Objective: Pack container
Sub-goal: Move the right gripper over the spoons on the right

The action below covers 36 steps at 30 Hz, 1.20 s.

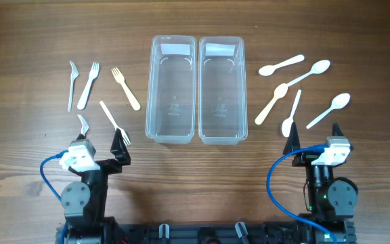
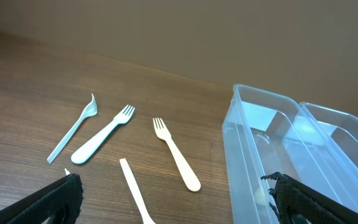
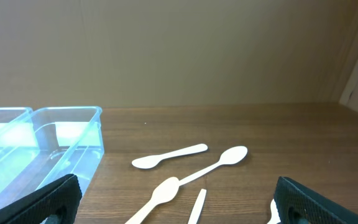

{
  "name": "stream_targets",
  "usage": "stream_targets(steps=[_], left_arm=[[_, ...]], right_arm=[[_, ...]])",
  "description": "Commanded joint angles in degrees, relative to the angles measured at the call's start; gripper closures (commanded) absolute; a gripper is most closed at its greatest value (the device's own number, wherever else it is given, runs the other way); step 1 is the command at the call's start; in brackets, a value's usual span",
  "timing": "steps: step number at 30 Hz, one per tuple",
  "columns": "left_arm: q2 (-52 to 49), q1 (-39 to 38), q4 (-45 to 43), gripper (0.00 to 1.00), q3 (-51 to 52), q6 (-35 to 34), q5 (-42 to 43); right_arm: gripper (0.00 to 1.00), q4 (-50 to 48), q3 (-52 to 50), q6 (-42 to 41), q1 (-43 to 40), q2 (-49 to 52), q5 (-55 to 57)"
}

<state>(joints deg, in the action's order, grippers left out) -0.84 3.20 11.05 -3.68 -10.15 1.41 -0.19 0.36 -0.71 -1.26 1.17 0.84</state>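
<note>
Both arms — left arm (image 1: 80, 198) and right arm (image 1: 332, 195) — are black with grey round joint housings. Each carries a white wrist block (image 1: 80, 156) and a looping blue cable (image 1: 46, 173). The fingers (image 2: 51, 200) are black and rough-edged. A green speck on the right arm is possibly an indicator light.

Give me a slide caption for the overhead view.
Two empty clear containers sit centered, five forks on the left, five spoons on the right, left hand and right hand open.
</note>
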Motion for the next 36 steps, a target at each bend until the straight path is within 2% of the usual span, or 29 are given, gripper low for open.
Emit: stream_targets(steps=[1, 30, 33, 34, 36], left_arm=[[0.4, 0.5, -0.3, 0.0, 0.5, 0.9, 0.5], [0.4, 0.5, -0.3, 0.0, 0.5, 0.9, 0.5], [0.4, 0.5, -0.3, 0.0, 0.5, 0.9, 0.5], [0.4, 0.5, -0.3, 0.0, 0.5, 0.9, 0.5], [0.4, 0.5, -0.3, 0.0, 0.5, 0.9, 0.5]], right_arm=[[0.0, -0.2, 0.0, 0.7, -0.2, -0.2, -0.9], [0.0, -0.2, 0.0, 0.4, -0.2, -0.2, -1.0], [0.0, 0.0, 0.0, -6.3, -0.2, -0.2, -4.4], [0.0, -1.1, 0.0, -14.0, -0.2, -0.2, -4.9], [0.0, -1.5, 1.3, -19.0, -0.2, -0.2, -4.7]])
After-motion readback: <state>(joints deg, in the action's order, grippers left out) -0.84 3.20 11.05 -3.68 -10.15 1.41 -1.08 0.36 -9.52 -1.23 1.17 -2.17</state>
